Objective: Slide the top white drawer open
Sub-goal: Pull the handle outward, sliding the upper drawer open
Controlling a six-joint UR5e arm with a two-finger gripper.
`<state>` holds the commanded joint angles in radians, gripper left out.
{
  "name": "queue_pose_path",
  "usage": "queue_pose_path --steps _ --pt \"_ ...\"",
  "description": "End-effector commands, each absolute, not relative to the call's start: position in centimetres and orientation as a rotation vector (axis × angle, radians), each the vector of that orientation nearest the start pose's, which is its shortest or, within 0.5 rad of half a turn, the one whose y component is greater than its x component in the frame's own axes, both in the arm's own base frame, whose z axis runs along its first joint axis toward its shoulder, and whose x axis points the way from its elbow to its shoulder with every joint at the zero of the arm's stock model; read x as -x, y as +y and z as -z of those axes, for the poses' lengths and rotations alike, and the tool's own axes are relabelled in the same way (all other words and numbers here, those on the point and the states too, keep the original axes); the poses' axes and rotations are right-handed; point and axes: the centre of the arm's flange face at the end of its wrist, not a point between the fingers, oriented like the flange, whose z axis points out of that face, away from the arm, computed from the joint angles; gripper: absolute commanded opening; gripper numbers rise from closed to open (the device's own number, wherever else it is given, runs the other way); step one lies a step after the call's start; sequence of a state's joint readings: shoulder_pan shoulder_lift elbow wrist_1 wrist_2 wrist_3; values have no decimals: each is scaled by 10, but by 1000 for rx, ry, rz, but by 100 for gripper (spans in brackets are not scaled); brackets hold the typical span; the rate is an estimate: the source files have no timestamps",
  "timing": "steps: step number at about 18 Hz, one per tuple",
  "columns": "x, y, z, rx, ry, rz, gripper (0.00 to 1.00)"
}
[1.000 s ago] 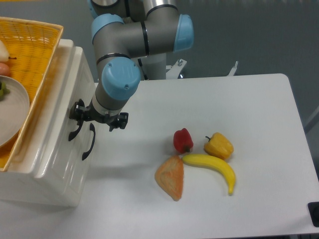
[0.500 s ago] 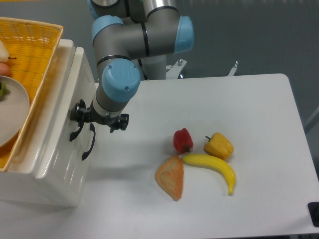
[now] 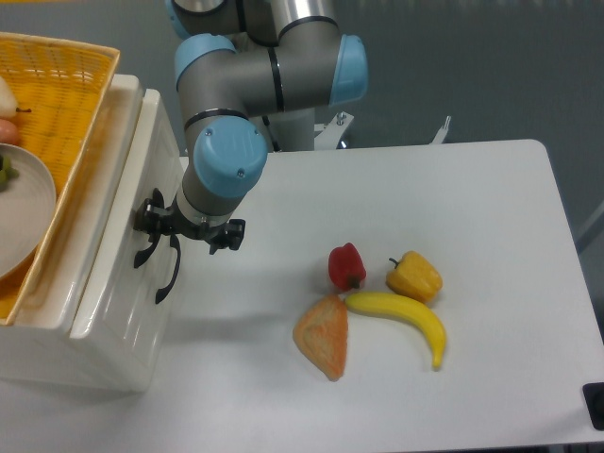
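We see the glossy white plastic top drawer [image 3: 113, 212] at the left side of the white table [image 3: 472, 208], forming the upper part of a white cabinet, its front panel facing right toward the arm. Its curved black handle [image 3: 143, 253] sits on that panel, and just below and to the right is the lower drawer's matching black handle [image 3: 170, 272]. The top drawer's front appears to stand slightly out from the panel beneath it, though we cannot say by how much.

The black two-finger gripper [image 3: 151, 219] on the grey and blue arm [image 3: 255, 85] is pressed up against the upper handle. Its fingers sit at that handle (the wrist covers much of the contact), but they are open, not closed around it.

On top of the cabinet rests a yellow wicker basket [image 3: 71, 85] holding a pale round plate [image 3: 24, 212].

Well apart from the cabinet, on the table's middle, lie a small red bell pepper [image 3: 346, 266], a yellow-orange bell pepper [image 3: 414, 276], a yellow banana [image 3: 406, 321] and an orange wedge-shaped piece of toy food [image 3: 323, 336], all close together; the banana touches the wedge's upper corner.
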<state>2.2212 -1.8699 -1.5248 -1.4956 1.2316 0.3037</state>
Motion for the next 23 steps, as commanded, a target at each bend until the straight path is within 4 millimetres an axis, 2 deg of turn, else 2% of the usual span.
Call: queue_pose_path --steps 16,23 --pt "237 571 -362 3029 -556 579 100" --pt "236 567 -359 3051 -440 575 100"
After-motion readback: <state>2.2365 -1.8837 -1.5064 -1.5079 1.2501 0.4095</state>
